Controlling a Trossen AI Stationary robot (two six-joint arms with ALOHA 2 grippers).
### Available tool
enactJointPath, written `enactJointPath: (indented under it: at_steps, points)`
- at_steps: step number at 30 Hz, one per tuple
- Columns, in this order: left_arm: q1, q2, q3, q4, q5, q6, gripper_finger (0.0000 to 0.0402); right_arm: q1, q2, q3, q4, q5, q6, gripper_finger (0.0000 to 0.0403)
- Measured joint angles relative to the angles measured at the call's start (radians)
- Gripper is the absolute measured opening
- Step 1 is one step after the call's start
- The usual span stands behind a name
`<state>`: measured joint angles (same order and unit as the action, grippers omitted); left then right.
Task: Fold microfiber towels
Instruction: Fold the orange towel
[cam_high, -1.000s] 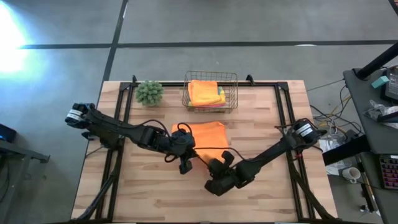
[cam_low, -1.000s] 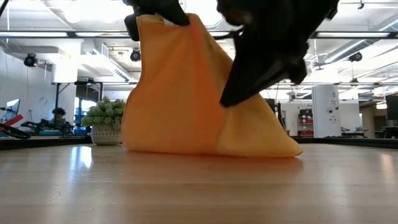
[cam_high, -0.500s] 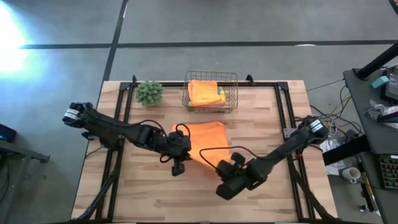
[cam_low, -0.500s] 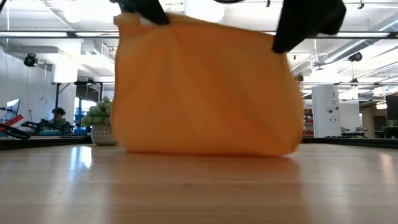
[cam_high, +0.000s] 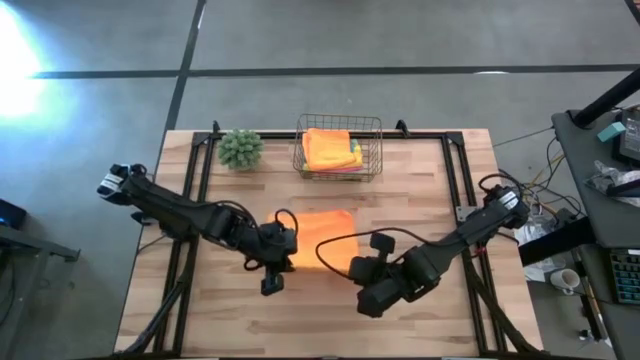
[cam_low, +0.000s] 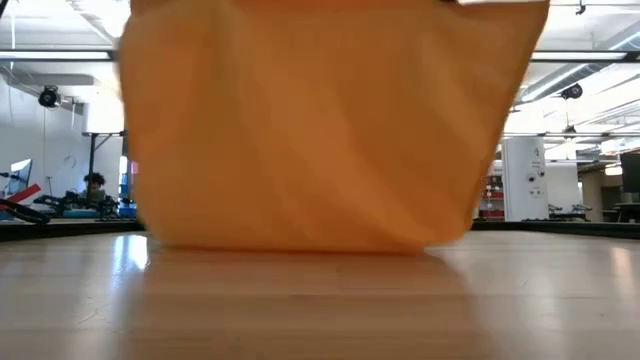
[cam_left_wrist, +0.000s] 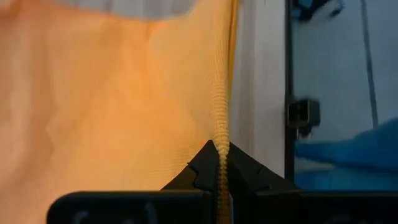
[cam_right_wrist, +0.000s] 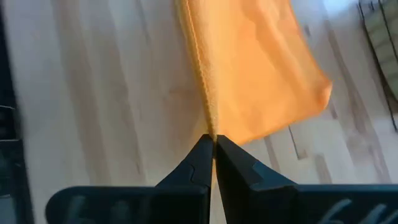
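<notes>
Orange square microfiber towel (cam_high: 322, 238) hangs pinched between left gripper (cam_left_wrist: 219, 163) and right gripper (cam_right_wrist: 212, 144), each clamped on a hem. Uneven pull toward six o'clock could skew the fold or slip an edge free.

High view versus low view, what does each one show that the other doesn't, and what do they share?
Only the high view shows both arms: the left pincer and right pincer each shut on an edge of the orange towel, plus the wire basket holding folded towels, the plant ball and the table's outline.

Only the low view shows the towel hanging as a wide sheet with its lower edge at the tabletop, and the room behind.

Both show the orange towel and the wooden table.
</notes>
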<state>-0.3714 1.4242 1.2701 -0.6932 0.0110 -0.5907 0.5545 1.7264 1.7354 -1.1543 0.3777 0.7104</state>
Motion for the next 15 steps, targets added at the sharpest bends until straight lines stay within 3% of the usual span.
enactJointPath:
  at_steps: [5, 12, 15]
  points:
    - [-0.042, 0.023, -0.009, -0.001, 0.044, -0.029, 0.0001, -0.002, 0.001, 0.024, 0.016, -0.084, -0.080, 0.0008]
    - [-0.117, 0.060, -0.014, -0.013, 0.124, -0.195, 0.0001, 0.000, 0.008, 0.023, 0.045, -0.209, -0.157, 0.0008]
    - [-0.154, 0.087, -0.014, -0.006, 0.126, -0.240, 0.0001, 0.003, 0.020, 0.019, 0.064, -0.212, -0.196, 0.0008]
